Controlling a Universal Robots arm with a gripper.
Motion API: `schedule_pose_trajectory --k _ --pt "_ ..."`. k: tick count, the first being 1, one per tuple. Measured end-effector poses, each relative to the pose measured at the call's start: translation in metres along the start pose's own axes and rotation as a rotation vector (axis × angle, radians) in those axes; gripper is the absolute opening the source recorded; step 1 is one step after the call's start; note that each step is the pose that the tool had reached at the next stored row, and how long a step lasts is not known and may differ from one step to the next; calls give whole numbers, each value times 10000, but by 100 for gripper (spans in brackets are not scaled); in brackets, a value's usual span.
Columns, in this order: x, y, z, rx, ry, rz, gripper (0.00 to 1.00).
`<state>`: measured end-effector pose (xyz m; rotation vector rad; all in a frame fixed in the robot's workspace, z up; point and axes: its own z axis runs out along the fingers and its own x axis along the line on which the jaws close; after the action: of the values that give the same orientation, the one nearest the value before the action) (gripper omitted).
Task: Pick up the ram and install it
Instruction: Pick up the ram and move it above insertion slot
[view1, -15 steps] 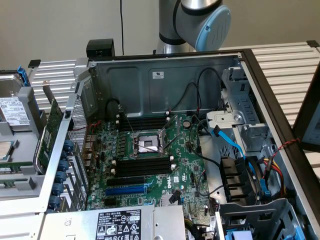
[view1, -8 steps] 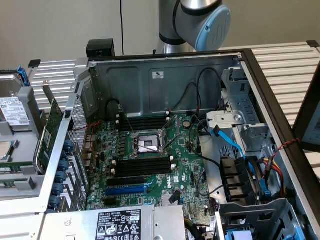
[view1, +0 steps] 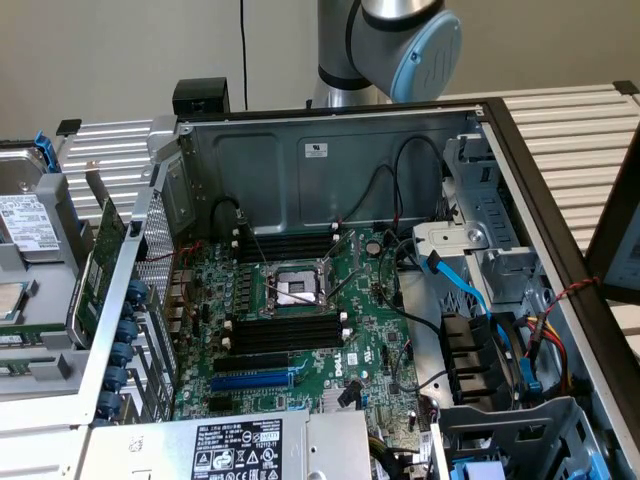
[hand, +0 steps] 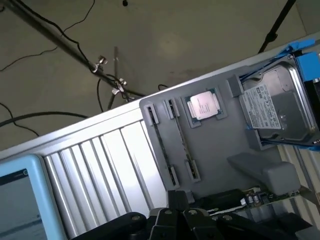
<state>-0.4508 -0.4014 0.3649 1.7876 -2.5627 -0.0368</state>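
1. No load in my tool (hand: 175, 216): jaws closed, empty.
2. Near it, what I take for the ram (hand: 162, 146) stands on edge in the grey tray (hand: 220, 145).
3. Pickup not begun, I judge; grasping calls for opened jaws squared across that thin edge.

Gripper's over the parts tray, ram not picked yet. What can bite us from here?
1. The gripper is shut and empty, close to the green expansion card. The ram stands edge-on in the tray as a thin strip, so an off-centre grasp could miss it or catch the card.
2. The open CPU socket lies between the memory slots, with cables nearby. A skewed insertion could hit either.
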Motion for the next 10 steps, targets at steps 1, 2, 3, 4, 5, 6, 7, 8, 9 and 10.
schedule_pose_trajectory --k 1,2,3,4,5,6,7,8,9,10 --pt "0 0 4 0 5 -179 11" --pt "0 0 7 0 12 -365 11" --pt "0 0 12 3 21 -544 11" --pt "-1 1 15 6 37 -713 11" --pt "-1 3 18 12 59 -901 11" --pt "-1 4 22 16 76 -1074 11" --pt "-1 5 27 20 89 -1250 11" --pt "-3 9 30 19 93 -1375 11" --pt "-8 16 33 20 96 -1459 11" --pt "-18 25 36 23 98 -1540 11"
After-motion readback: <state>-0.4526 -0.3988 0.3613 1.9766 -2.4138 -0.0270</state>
